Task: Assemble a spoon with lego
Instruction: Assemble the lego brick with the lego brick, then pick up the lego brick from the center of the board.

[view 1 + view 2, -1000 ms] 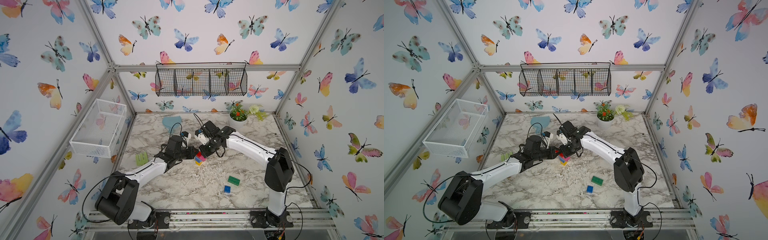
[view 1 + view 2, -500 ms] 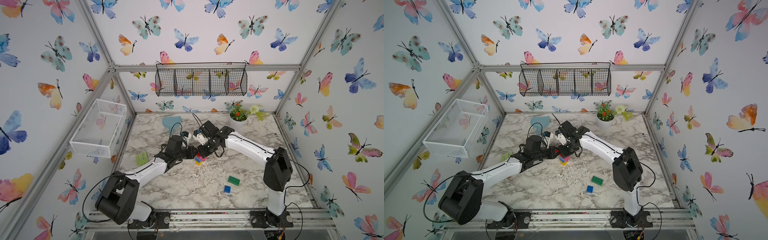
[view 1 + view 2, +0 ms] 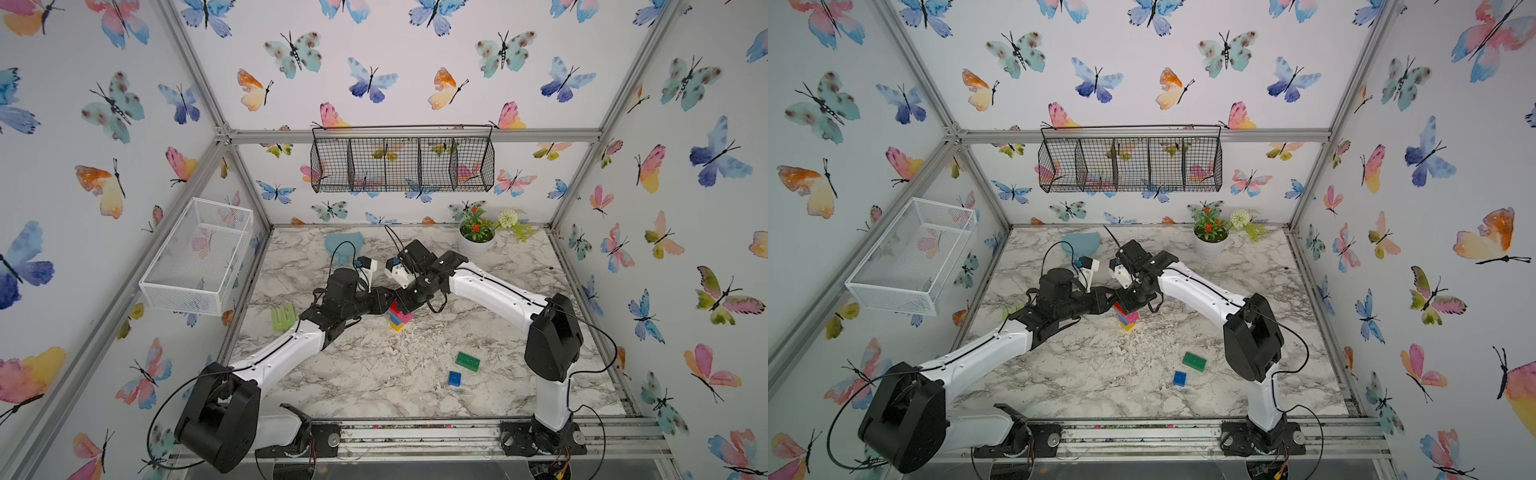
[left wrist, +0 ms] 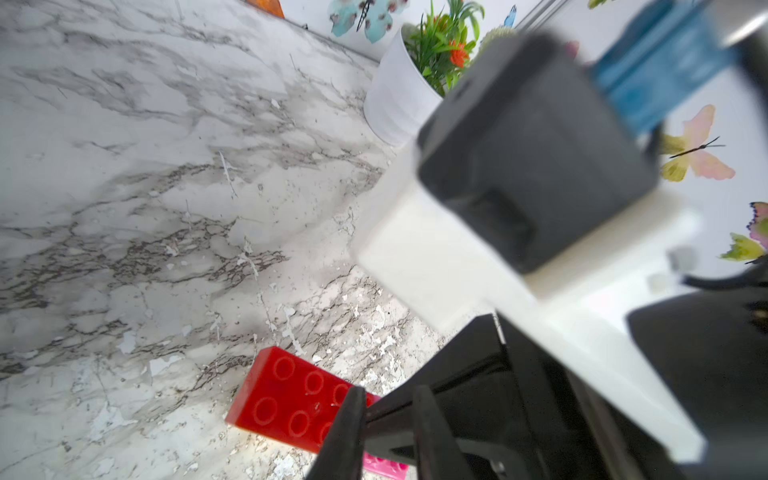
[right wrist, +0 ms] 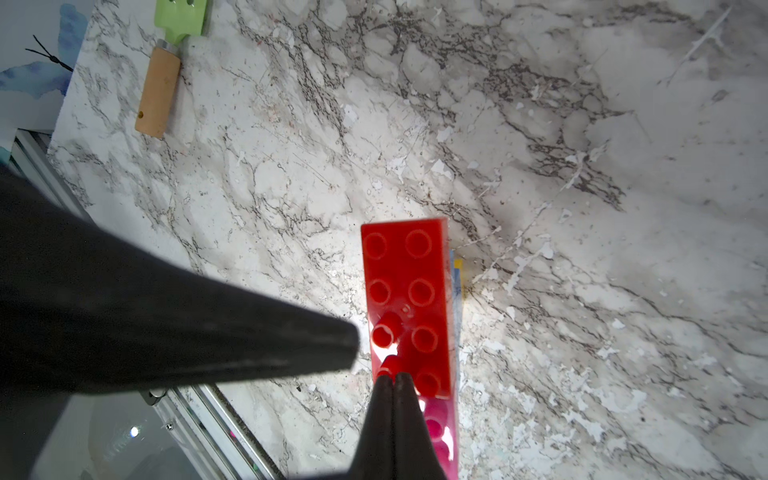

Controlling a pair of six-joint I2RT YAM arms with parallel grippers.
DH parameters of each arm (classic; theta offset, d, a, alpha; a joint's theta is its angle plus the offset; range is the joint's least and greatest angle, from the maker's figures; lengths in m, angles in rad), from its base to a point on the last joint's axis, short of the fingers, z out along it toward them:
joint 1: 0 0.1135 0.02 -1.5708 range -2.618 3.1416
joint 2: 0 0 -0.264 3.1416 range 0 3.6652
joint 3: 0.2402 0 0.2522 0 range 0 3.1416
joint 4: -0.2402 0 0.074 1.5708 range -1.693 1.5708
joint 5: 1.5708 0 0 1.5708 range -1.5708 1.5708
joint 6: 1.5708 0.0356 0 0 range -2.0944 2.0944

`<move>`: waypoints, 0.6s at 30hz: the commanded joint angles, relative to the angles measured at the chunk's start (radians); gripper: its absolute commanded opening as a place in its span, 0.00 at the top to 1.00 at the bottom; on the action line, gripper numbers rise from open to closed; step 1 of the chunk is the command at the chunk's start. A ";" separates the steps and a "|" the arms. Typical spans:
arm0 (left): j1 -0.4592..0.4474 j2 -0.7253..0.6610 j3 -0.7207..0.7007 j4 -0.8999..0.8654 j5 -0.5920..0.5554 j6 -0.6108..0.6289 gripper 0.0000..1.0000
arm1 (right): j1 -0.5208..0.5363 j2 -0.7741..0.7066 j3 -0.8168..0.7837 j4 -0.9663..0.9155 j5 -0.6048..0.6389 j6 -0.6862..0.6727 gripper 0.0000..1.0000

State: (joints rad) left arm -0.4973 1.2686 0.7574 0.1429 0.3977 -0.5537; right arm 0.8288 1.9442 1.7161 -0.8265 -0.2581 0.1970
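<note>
right gripper (image 5: 392,378) clenched, empty — tips on red brick (image 5: 407,299), likely seating it onto spoon (image 3: 397,318) | left gripper (image 4: 388,392) parted alongside, gripping nothing | green brick (image 3: 467,360) loose near-right

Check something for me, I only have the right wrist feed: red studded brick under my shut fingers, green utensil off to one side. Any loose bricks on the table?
Observer: Yes. A long green studded brick lies loose on the marble table, between the joined multicolour brick stack and the front rail.
Operator: Only that one?
Observer: No. A short blue studded brick lies close beside it, with a gap between them.
Operator: Anything behind the stack?
Observer: A flat pale-teal paddle lies near the back wall.
</note>
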 commanded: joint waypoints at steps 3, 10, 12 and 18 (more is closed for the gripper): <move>0.040 -0.111 0.037 -0.057 -0.002 -0.017 0.59 | 0.000 -0.082 0.031 0.006 0.004 0.022 0.86; 0.109 -0.324 -0.014 -0.165 0.021 0.007 0.16 | -0.091 -0.317 -0.188 -0.091 0.144 0.156 0.34; 0.109 -0.387 -0.046 -0.191 0.015 0.016 0.08 | -0.121 -0.417 -0.306 -0.115 0.242 0.218 0.18; 0.112 -0.561 -0.148 -0.247 0.022 0.018 0.01 | -0.184 -0.621 -0.631 -0.100 0.283 0.294 0.01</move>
State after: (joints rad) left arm -0.3882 0.7513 0.6472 -0.0441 0.4061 -0.5461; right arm 0.6376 1.3426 1.1812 -0.8982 -0.0246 0.4286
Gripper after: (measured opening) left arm 0.987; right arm 0.989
